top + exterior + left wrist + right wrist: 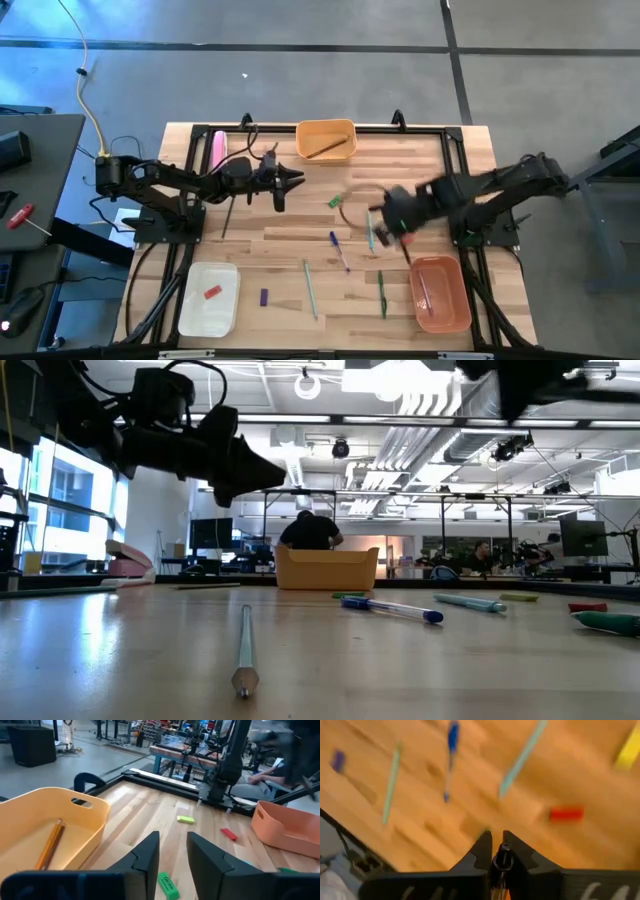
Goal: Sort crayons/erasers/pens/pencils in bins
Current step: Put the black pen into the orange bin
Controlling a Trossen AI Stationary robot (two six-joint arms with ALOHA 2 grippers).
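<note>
My left gripper (pixel 293 180) hangs open and empty above the table, just left of the yellow-orange bin (pixel 326 140), which has one orange and one brown pencil (pixel 48 845) lying in it. My right gripper (pixel 392 225) is above the table's middle right, shut on a dark thin stick (pixel 407 252). Loose on the wood lie a blue pen (pixel 340 250), teal pens (pixel 311 288), a green pen (pixel 381 293), a green eraser (pixel 336 202), a red piece (pixel 566 813), a purple piece (pixel 264 297) and a dark pencil (pixel 227 215). The white bin (pixel 190 310) holds a red piece. The salmon bin (pixel 440 292) stands near right. My right gripper pinches the dark stick between its two fingers, and one round end (pixel 503 856) shows right between the fingertips. The rest of the stick (pixel 408 254) juts out from the gripper toward the salmon bin, lifted clear of the table. It holds the stick near one end.
A thick pink bar (pixel 218 150) lies at the far left. A black frame (pixel 455 150) runs round the tabletop. A thin wire ring (pixel 360 205) hangs in the air by my right gripper. People sit at desks in the room behind (pixel 310 530).
</note>
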